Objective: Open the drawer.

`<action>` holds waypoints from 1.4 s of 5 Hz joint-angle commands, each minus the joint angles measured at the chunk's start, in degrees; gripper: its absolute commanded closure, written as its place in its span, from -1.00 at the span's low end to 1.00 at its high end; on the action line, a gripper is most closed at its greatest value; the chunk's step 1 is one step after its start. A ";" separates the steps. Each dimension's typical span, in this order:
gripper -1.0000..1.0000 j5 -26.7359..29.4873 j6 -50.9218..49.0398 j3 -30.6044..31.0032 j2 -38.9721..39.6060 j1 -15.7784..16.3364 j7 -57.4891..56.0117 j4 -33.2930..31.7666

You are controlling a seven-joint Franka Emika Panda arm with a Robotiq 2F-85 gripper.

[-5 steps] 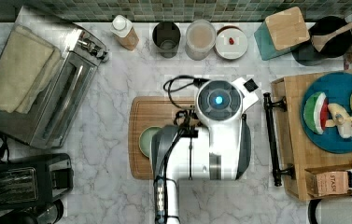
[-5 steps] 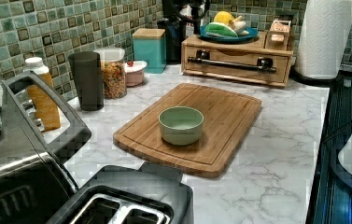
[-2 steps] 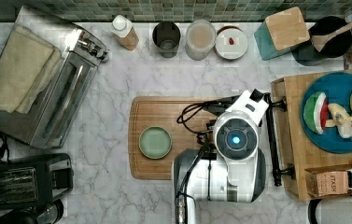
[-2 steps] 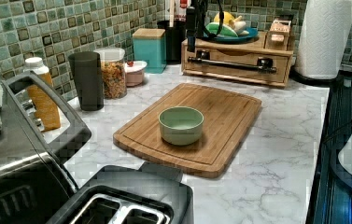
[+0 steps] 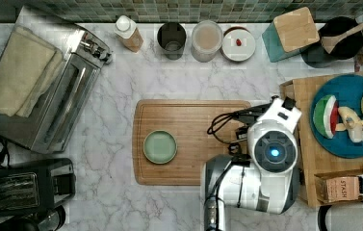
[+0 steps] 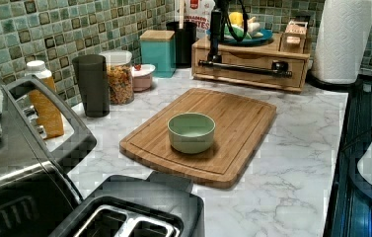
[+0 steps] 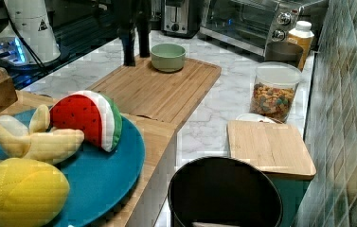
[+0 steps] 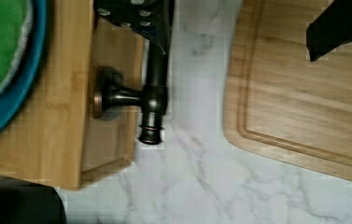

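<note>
**Open gripper at the drawer's handle**
Top view: the arm (image 5: 271, 153) hangs at the worktop's right edge, between the board (image 5: 193, 142) and the plate (image 5: 350, 122). Left view: the drawer (image 6: 252, 60) sits at the worktop's far edge, front flush, under the plate, with the gripper (image 6: 215, 34) at its handle's (image 6: 245, 69) left end. Wrist view: fingers spread wide, one at the handle, one over the board.

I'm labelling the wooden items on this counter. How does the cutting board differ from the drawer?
The cutting board lies flat on the marble, carrying a green bowl; the drawer sits closed in a raised box under a blue plate. The drawer has a dark bar handle; the board has only a groove. Both are light bamboo.
</note>
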 commanded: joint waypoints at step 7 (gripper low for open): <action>-1.00 -10.08 12.99 -4.94 13.56 -3.62 15.63 -1.61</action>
